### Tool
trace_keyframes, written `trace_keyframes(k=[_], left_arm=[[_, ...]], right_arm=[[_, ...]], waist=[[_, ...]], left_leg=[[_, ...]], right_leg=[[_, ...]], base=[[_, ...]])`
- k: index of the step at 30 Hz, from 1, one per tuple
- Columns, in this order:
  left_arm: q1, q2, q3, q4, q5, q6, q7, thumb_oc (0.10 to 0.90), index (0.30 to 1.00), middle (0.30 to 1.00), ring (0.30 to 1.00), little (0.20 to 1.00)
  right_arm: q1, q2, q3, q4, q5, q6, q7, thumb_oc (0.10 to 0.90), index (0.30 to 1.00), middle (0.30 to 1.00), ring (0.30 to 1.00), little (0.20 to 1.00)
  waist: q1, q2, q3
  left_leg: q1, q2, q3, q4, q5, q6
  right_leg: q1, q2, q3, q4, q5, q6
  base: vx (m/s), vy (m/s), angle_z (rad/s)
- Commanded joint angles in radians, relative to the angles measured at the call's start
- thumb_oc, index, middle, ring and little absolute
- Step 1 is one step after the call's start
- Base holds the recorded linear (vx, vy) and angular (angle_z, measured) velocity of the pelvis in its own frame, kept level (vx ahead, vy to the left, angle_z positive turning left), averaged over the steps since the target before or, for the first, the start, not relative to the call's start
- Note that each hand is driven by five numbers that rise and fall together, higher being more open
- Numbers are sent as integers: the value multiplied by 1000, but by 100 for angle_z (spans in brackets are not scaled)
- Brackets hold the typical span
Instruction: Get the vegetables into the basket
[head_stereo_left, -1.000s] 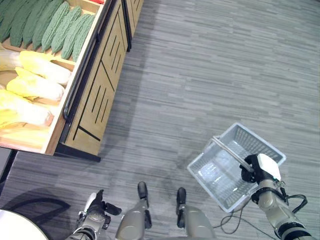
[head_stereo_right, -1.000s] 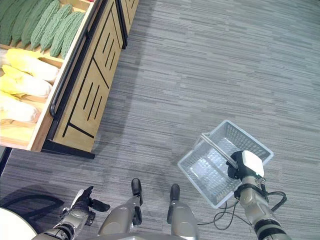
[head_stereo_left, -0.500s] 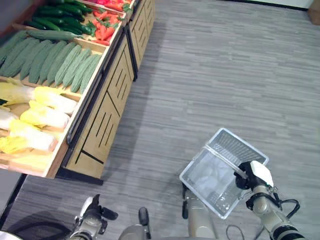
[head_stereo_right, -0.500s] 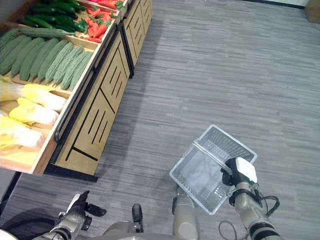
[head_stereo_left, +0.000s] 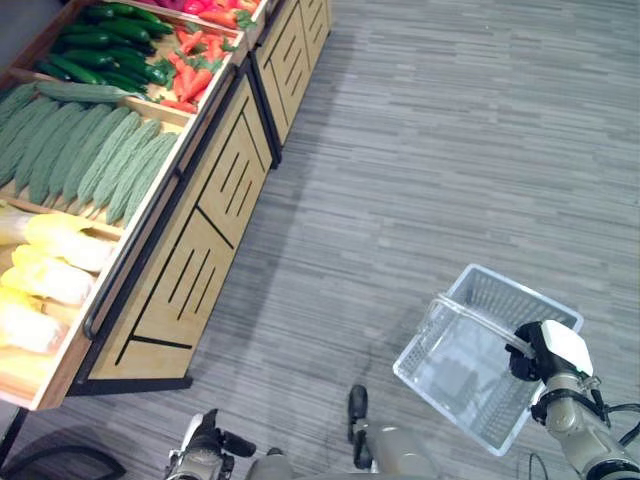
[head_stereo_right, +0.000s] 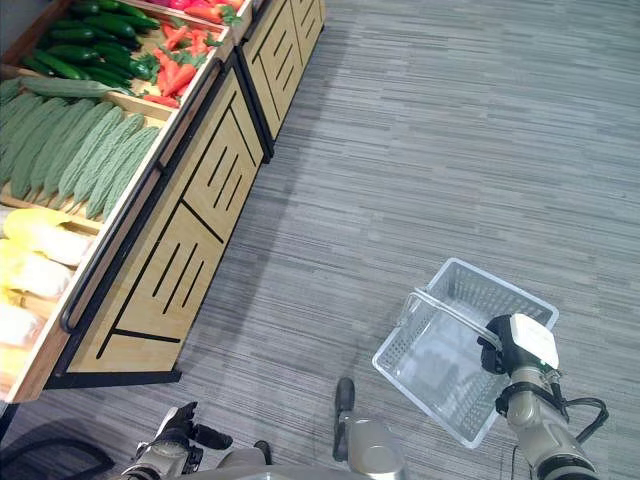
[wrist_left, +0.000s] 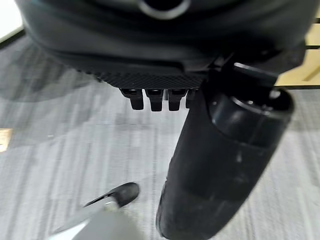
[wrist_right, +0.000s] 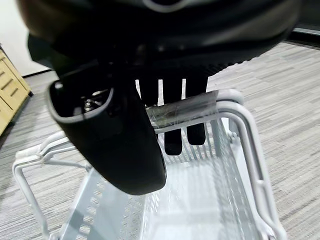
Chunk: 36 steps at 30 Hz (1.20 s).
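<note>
My right hand (head_stereo_left: 546, 356) is shut on the handle (wrist_right: 186, 109) of a light grey plastic basket (head_stereo_left: 497, 291), which hangs empty over the grey floor at the lower right. On my left a wooden display stand (head_stereo_left: 215, 215) holds the vegetables: pale yellow cabbages (head_stereo_left: 52, 280), bumpy green gourds (head_stereo_left: 90, 160), dark cucumbers (head_stereo_left: 100, 50) and red-orange vegetables with green tops (head_stereo_left: 195, 72). My left hand (head_stereo_left: 205, 455) hangs low at the bottom edge, away from the stand, open and holding nothing.
The stand's slatted wooden front (head_stereo_right: 185, 250) and dark rail (head_stereo_right: 110, 265) run along the left side. Grey plank-patterned floor (head_stereo_left: 450, 150) stretches open to the right and ahead.
The whole picture has shifted along the stand, so cucumbers and red vegetables now show at the top left. My right hand still holds the basket's handle; my left hand stays low.
</note>
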Motion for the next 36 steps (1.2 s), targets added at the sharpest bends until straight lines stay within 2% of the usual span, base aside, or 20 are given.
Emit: trace_keyframes(k=[1,6,8,9,10,12,14,15,17,18,19,22,23,26,27,29,31,33,35,36], left_arm=[[-11,61,-28,9,7,15,33,900,1000,1000,1000,1000],[-30,73,-29,2,3,18,44,900,1000,1000,1000,1000],[-40,79,-32,-2,1,16,49,900,1000,1000,1000,1000],[-41,80,-32,-2,1,16,49,900,1000,1000,1000,1000],[-53,84,-34,-6,-14,18,56,900,1000,1000,1000,1000],[-62,84,-41,-8,-20,15,59,900,1000,1000,1000,1000],[-76,83,-57,-11,-20,16,62,900,1000,1000,1000,1000],[-74,81,-67,-12,-12,13,64,900,1000,1000,1000,1000],[-70,80,-79,-14,-1,10,64,900,1000,1000,1000,1000],[-70,80,-79,-14,-1,10,64,900,1000,1000,1000,1000],[-66,83,-80,-13,5,8,67,900,1000,1000,1000,1000],[-53,90,-74,-7,18,12,65,900,1000,1000,1000,1000],[-38,86,-68,-5,23,15,65,900,1000,1000,1000,1000],[-37,88,-68,-7,25,12,64,900,1000,1000,1000,1000],[-41,93,-71,-10,23,10,65,900,1000,1000,1000,1000],[-44,99,-70,-10,24,10,68,900,1000,1000,1000,1000],[-46,110,-71,-13,28,6,68,900,1000,1000,1000,1000],[-52,129,-63,-17,14,1,73,900,1000,1000,1000,1000],[-52,129,-62,-17,14,1,73,900,1000,1000,1000,1000],[-57,140,-55,-17,6,0,77,900,1000,1000,1000,1000]], right_arm=[[8,-43,-78,-107,13,-38,-72,400,300,300,300,300],[29,-48,-79,-124,5,-35,-79,400,300,300,300,300],[37,-58,-88,-115,12,-36,-95,400,300,300,300,300],[36,-58,-88,-114,12,-37,-96,400,300,300,300,300],[43,-61,-94,-122,14,-31,-100,400,300,300,300,300],[42,-65,-97,-115,17,-28,-107,400,300,300,300,300],[46,-71,-113,-110,22,-23,-120,400,300,300,300,300],[46,-75,-122,-102,26,-22,-136,400,300,300,300,300],[37,-73,-120,-84,27,-23,-148,400,300,300,300,300],[37,-73,-120,-83,27,-23,-149,400,300,300,300,300],[38,-66,-115,-77,25,-24,-159,400,300,300,300,300],[36,-54,-95,-60,15,-19,-147,400,300,300,300,300],[44,-44,-88,-64,3,-12,-131,400,300,300,300,300],[45,-33,-85,-46,-5,-6,-130,400,300,300,300,300],[27,-17,-77,-47,-5,0,-130,400,300,300,300,300],[10,-9,-68,-40,-4,1,-134,400,300,300,300,300],[-29,2,-45,-21,-6,3,-138,400,300,300,300,300],[-80,18,-11,15,-6,-1,-145,400,300,300,300,300],[-81,18,-10,16,-6,-1,-145,400,300,300,300,300],[-104,32,4,39,1,0,-147,400,300,300,300,300]], waist=[[8,-29,-17],[5,-26,-3],[5,-29,15],[2,-31,12],[13,-38,36],[20,-44,52],[28,-52,69],[35,-57,75],[46,-49,71],[47,-50,71],[61,-41,68],[80,-43,57],[80,-47,47],[81,-57,42],[80,-76,45],[81,-85,48],[86,-104,55],[91,-125,63],[92,-123,60],[94,-134,63]], left_leg=[[22,-72,8,7,-26,48],[-6,-56,-10,40,29,32],[-70,-41,3,163,71,15],[-75,-44,1,162,74,16],[-129,-54,-3,224,98,20],[-171,-62,-2,240,97,26],[-257,-64,22,203,56,43],[-315,-54,49,132,17,49],[-363,-30,65,31,63,38],[-359,-31,67,26,65,38],[-406,-3,94,-56,148,18],[-390,12,109,-92,186,2],[-358,7,140,-90,158,19],[-354,-9,162,-76,143,34],[-354,-27,174,-53,112,58],[-356,-31,184,-40,99,66],[-358,-46,201,-9,60,86],[-357,-64,218,3,34,105],[-361,-62,219,1,36,105],[-355,-79,221,-8,25,117]], right_leg=[[-101,-94,56,77,43,151],[-115,-77,62,93,12,125],[-89,-71,60,87,-19,97],[-92,-74,58,84,-15,98],[-71,-76,53,85,-32,85],[-60,-84,50,82,-35,86],[-35,-106,43,69,-40,97],[-12,-124,47,57,-47,111],[12,-125,58,40,-53,120],[12,-126,59,40,-54,120],[50,-113,71,25,-62,125],[109,-105,100,19,-88,129],[135,-116,114,19,-102,143],[144,-138,122,21,-103,155],[136,-161,136,36,-94,171],[127,-169,148,46,-88,177],[112,-187,169,62,-67,194],[87,-203,184,77,-15,213],[82,-201,186,75,-11,212],[73,-210,187,85,32,224]], base=[[77,-82,-1],[80,-116,8],[74,-161,20],[46,-145,32],[16,-115,30],[24,-82,14],[113,-3,22],[202,79,39],[179,109,33],[239,138,-2],[278,134,-27],[345,198,-43],[265,217,-74],[173,243,-65],[123,238,-34],[77,198,-23],[71,209,-22],[68,198,-20],[49,116,0],[84,169,-6]])
